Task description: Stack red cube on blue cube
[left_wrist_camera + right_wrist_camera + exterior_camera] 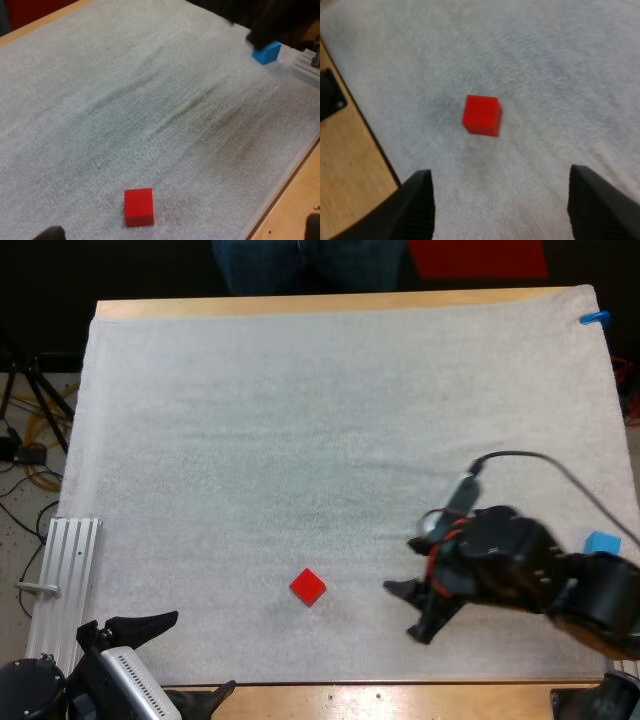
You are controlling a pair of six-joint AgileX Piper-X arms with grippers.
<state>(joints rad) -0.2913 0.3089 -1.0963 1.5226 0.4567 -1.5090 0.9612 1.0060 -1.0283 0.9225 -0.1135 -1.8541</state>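
Note:
A red cube [308, 587] lies on the white mat [300, 420] near the front, tilted like a diamond. My right gripper [403, 611] hovers just to the right of it, open, its fingers pointing toward the cube. In the right wrist view the red cube [481, 115] lies ahead of the spread fingers [417, 205], apart from them. The blue cube [601, 543] sits at the mat's right side, partly hidden behind my right arm. My left gripper [190, 660] stands open at the front left corner. The left wrist view takes in the red cube [138, 206] close by and the blue cube [266, 51] far off.
A metal rail [65, 580] lies along the mat's left edge near my left arm. A person's legs [300, 260] stand beyond the table's far side. The wooden front edge [400, 695] runs close in front of the red cube.

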